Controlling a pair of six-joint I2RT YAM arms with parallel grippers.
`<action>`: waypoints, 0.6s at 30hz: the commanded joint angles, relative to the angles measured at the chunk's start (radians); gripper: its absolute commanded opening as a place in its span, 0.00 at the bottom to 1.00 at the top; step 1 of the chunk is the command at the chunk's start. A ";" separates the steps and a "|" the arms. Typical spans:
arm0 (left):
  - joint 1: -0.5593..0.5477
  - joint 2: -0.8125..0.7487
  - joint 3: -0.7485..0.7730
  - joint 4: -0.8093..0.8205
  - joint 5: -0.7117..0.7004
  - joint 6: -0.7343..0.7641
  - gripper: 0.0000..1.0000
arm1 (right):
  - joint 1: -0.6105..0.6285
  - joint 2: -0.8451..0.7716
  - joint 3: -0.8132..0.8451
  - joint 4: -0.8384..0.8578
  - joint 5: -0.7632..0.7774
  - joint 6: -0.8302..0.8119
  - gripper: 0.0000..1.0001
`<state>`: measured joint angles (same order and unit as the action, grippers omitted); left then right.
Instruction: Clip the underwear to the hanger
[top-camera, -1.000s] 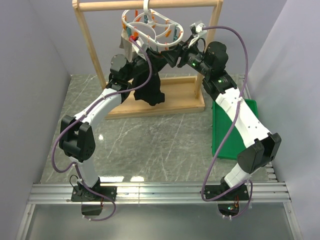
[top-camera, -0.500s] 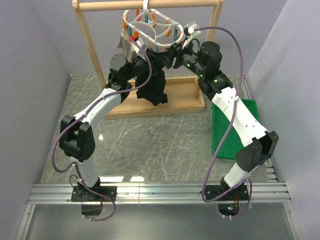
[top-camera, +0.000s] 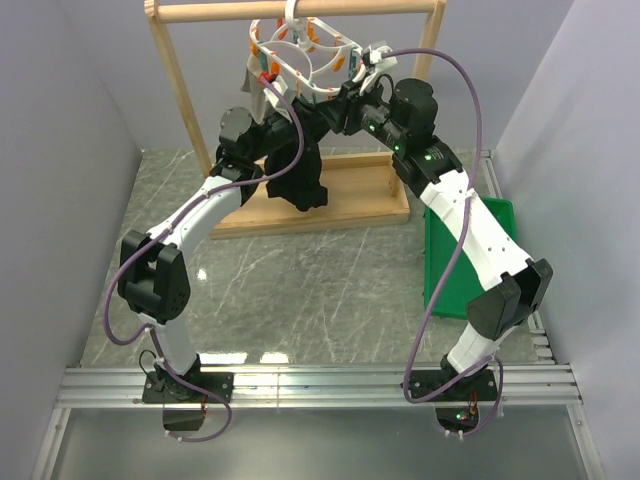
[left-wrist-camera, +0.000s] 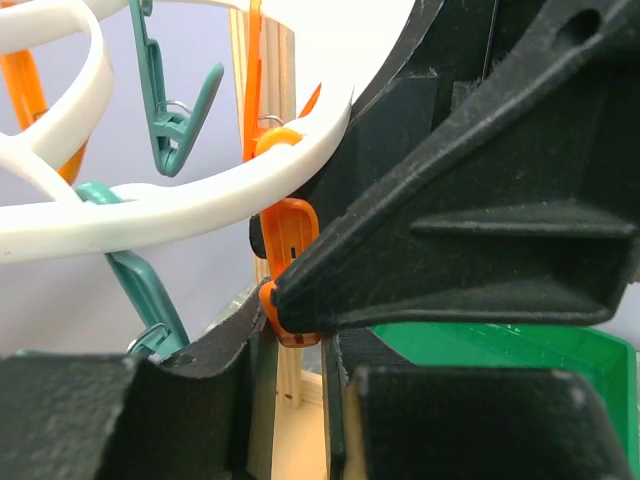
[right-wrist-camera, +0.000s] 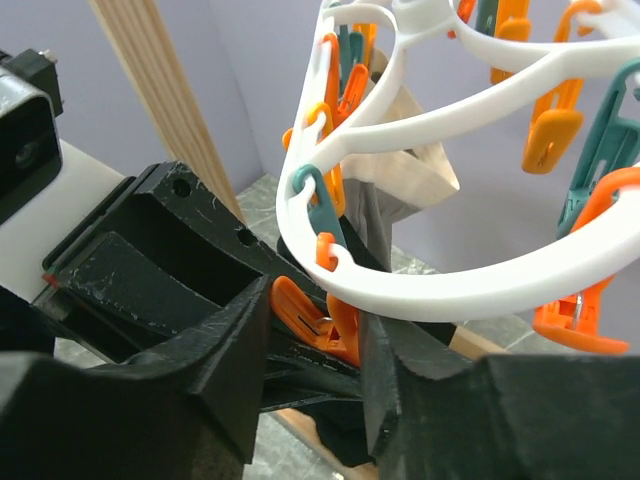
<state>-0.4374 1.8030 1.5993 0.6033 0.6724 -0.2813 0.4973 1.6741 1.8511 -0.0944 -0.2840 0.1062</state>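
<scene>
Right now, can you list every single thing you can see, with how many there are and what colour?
hanger: one, white, hooked over the rack's top bar
pegs: many, orange and teal, hanging around the hanger
underwear: one, black, held up just under the hanger
cloth: one, grey-beige, hanging from the hanger's left side
wooden rack: one, light wood, at the back of the table
tray: one, green, at the table's right edge
table: one, grey marble pattern, under everything
left hand: one, black, gripping an orange peg
right hand: one, black, fingers closed on either side of one orange peg
</scene>
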 joint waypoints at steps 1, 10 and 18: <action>-0.017 -0.057 0.042 0.035 0.059 0.030 0.11 | 0.006 0.029 0.069 -0.017 0.025 0.003 0.38; -0.017 -0.068 0.039 0.021 0.044 0.024 0.28 | 0.001 0.027 0.091 -0.019 0.029 0.027 0.00; -0.015 -0.065 0.040 0.013 0.018 0.024 0.35 | -0.014 0.004 0.068 0.016 -0.017 0.107 0.00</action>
<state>-0.4438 1.7969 1.5993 0.5819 0.6739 -0.2703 0.4900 1.6932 1.8977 -0.1455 -0.2817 0.1745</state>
